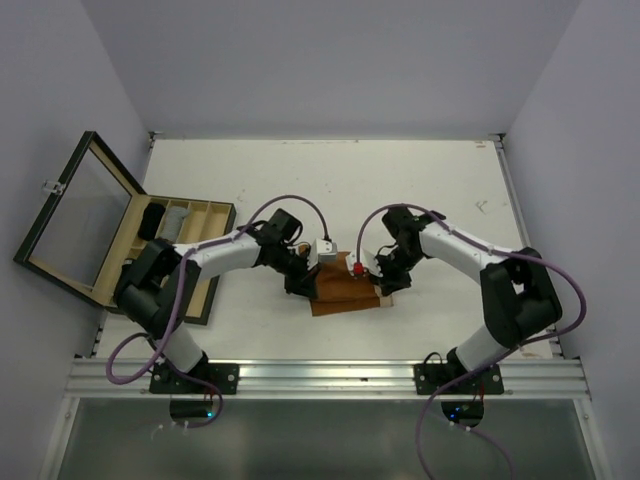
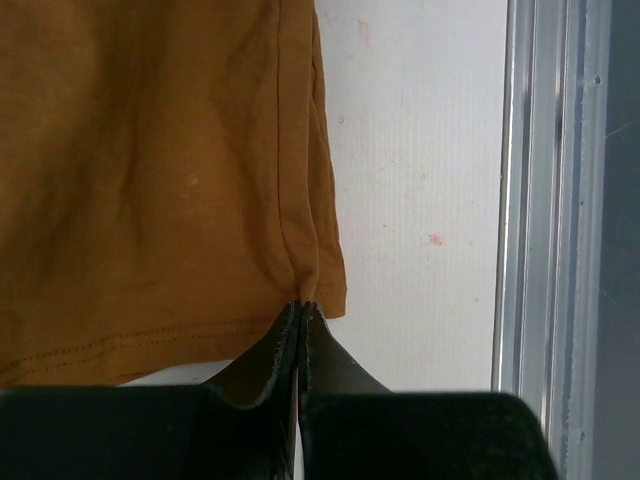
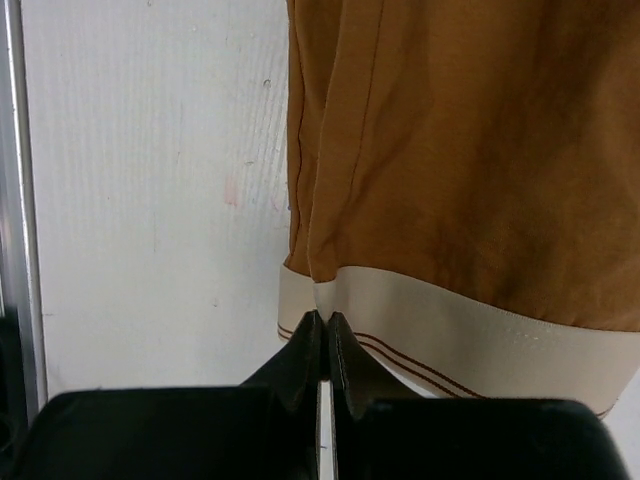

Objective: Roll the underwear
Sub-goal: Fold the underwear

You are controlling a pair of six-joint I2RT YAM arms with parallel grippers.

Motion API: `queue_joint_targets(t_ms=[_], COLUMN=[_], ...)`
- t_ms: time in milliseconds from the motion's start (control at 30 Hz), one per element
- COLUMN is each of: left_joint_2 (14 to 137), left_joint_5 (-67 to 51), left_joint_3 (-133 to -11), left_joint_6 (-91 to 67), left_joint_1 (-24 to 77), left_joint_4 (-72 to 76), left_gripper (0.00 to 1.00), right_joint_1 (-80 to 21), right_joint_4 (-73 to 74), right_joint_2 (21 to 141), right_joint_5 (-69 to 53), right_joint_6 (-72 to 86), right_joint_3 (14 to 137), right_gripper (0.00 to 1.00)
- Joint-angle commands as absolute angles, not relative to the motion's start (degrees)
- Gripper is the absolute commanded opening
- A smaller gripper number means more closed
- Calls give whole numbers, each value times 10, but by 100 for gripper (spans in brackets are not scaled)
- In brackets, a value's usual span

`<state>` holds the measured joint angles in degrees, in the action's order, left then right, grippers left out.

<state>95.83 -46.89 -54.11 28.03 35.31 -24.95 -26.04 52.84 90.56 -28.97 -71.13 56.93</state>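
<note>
left pincer first: you have its jaws pressed together, pinching a corner of the underwear where a seam runs down into the tips. your right pincer is likewise closed, nipping the cream waistband at its corner. in the top view the orange-brown underwear lies on the white surface just below the middle of the frame, between the two pincers, one at its left end and one at its right end. in the left wrist view the cloth fills the upper left of the frame, with bare surface to its right and a metal rail along the right edge. in the right wrist view the cloth fills the upper right, with the waistband along its lower edge. at the left of the top view an open wooden box sits with its glass lid swung out to the left. a black bundle and a grey bundle sit in its upper compartments. your left arm covers the box's lower part.
</note>
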Motion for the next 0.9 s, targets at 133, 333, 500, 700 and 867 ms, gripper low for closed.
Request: queue_joint_targets(t_ms=[133, 333, 500, 700, 867], left_joint_2=[971, 916, 883, 909, 879], left_joint_5=[-483, -523, -503, -412, -332], left_joint_3=[-526, -557, -558, -546, -518], left_joint_6=[271, 297, 235, 145, 118], left_joint_1=[380, 379, 372, 374, 387], left_joint_4=[-233, -283, -232, -115, -44], left_gripper=[16, 34, 29, 26, 29], right_joint_1=[-269, -269, -266, -230, -124], right_joint_4=[544, 570, 526, 469, 446], right_joint_2=[917, 837, 795, 850, 855], right_joint_5=[-290, -341, -353, -357, -419], right_joint_6=[-721, -677, -562, -358, -246], right_joint_3=[575, 613, 629, 628, 598], right_gripper=[31, 36, 21, 16, 14])
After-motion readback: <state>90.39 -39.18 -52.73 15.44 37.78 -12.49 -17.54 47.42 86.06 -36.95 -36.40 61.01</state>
